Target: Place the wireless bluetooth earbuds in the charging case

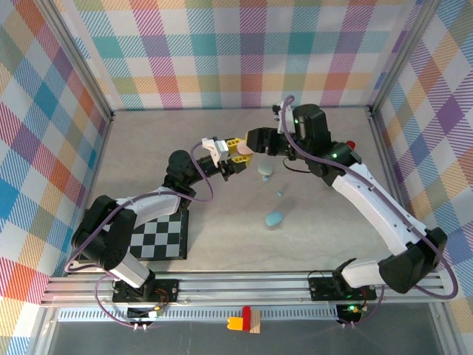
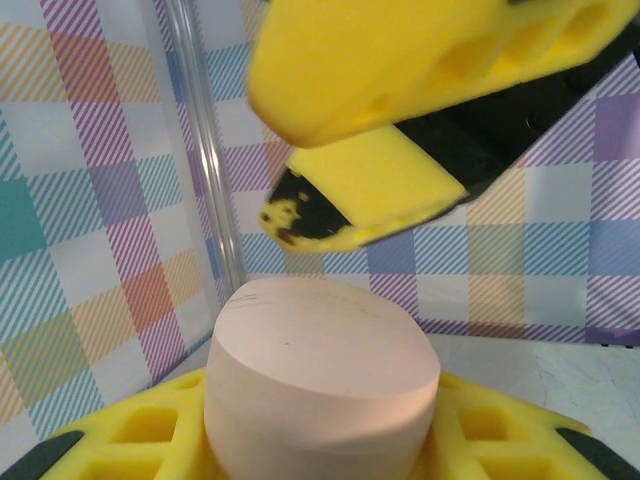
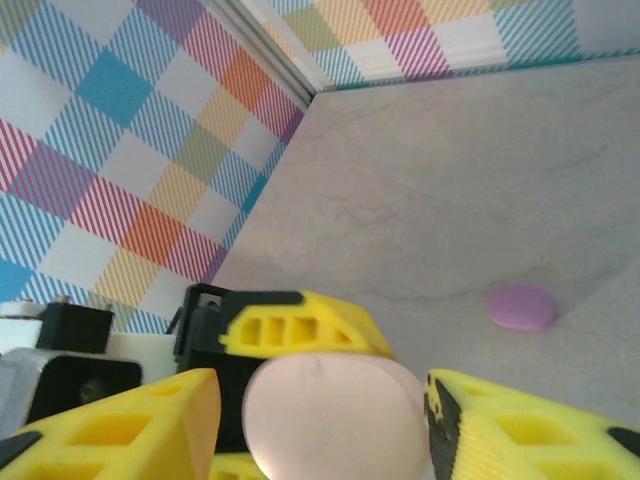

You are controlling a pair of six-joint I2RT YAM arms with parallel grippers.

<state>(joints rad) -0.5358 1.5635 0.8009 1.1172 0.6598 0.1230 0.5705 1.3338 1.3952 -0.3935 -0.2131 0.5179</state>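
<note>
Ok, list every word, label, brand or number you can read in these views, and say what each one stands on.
No readable text in any view.
Pink case: no lettering or logo.
Checkerboard: black and white squares, no characters.
Plaid walls: pattern, no words.

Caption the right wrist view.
Pale pink oval plastic case between the right hand's open yellow fingers; small lilac oval piece on grey table beyond.
</note>
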